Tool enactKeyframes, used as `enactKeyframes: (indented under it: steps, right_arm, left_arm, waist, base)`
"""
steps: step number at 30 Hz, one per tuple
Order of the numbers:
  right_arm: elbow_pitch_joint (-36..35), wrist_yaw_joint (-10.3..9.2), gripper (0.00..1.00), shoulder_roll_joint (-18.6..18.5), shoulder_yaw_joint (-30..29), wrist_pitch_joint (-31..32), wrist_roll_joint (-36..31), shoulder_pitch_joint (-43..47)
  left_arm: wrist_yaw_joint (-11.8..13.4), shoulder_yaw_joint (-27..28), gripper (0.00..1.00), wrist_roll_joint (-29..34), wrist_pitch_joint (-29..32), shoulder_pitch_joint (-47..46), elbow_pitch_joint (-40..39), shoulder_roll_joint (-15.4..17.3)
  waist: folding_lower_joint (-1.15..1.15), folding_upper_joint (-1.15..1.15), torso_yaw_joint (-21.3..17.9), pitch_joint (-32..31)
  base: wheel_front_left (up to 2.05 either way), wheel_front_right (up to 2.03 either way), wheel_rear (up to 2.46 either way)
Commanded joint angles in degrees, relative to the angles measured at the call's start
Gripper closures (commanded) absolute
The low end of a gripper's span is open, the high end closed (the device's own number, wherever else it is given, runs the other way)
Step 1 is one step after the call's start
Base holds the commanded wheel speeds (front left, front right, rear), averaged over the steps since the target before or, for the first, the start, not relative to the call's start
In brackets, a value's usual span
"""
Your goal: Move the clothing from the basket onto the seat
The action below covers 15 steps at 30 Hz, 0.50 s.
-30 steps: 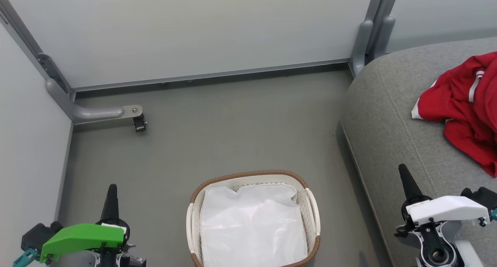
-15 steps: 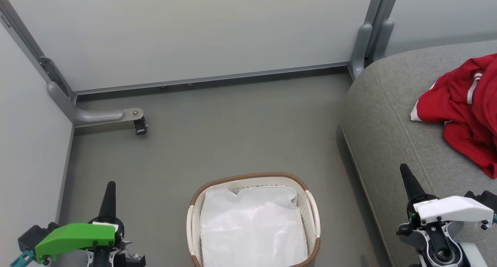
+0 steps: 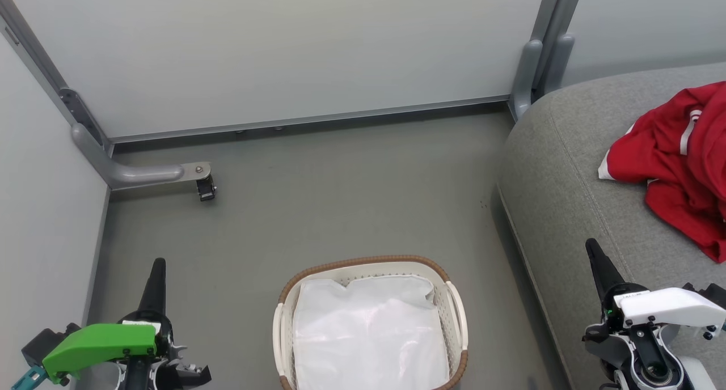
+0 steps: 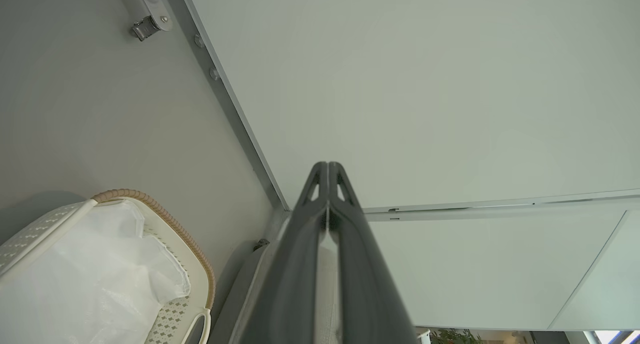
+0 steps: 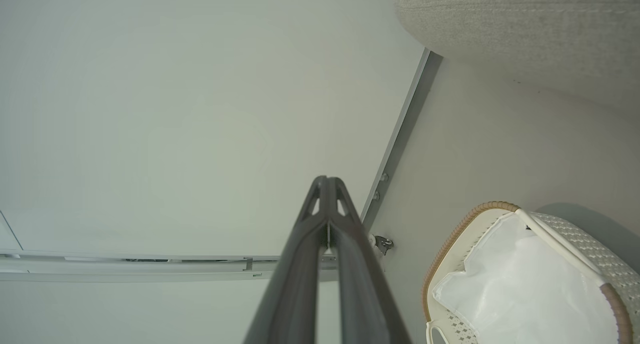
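Observation:
The red clothing (image 3: 678,163) with white stripes lies crumpled on the grey seat (image 3: 567,180) at the right edge of the head view. On the floor at bottom centre stands the white basket (image 3: 457,316) with its brown rim, holding just a plain white liner sheet (image 3: 368,333). My left gripper (image 3: 158,265) points up at the lower left, shut and holding nothing. My right gripper (image 3: 592,246) is at the lower right, over the seat's front edge, shut and holding nothing. The left wrist view shows the shut left gripper (image 4: 327,165) and the basket (image 4: 200,264); the right wrist view shows the shut right gripper (image 5: 326,179) and the basket (image 5: 450,249).
Pale panel walls (image 3: 295,50) close off the back and left. A grey bracket with a small caster (image 3: 205,190) juts from the left wall's foot. A grey post (image 3: 533,67) stands at the seat's far corner. Grey floor (image 3: 340,191) lies between walls, basket and seat.
The whole head picture has shifted slightly downward, so the camera moved. Both grippers sit at about the same place in it and stay shut. The clothing and basket have not moved.

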Motion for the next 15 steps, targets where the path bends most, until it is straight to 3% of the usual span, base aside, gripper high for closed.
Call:
enactKeyframes:
  steps: [1,15]
  right_arm:
    - [-0.54,0.01,1.00,-0.16,-0.35,0.43,1.31,0.56]
    - [-1.05,0.01,1.00,0.06,-1.14,1.94,6.76,0.88]
  left_arm:
    - [-0.37,0.28,1.00,-1.22,0.37,-1.34,-0.42,0.40]
    - [-0.96,1.08,1.00,-6.76,1.85,-1.63,-0.81,0.43]
  waist:
    - [0.00,0.00,0.00,-0.08]
    - [0.00,0.00,-0.01,-0.75]
  base:
    - [0.00,0.00,0.00]
    - [0.00,0.00,0.00]
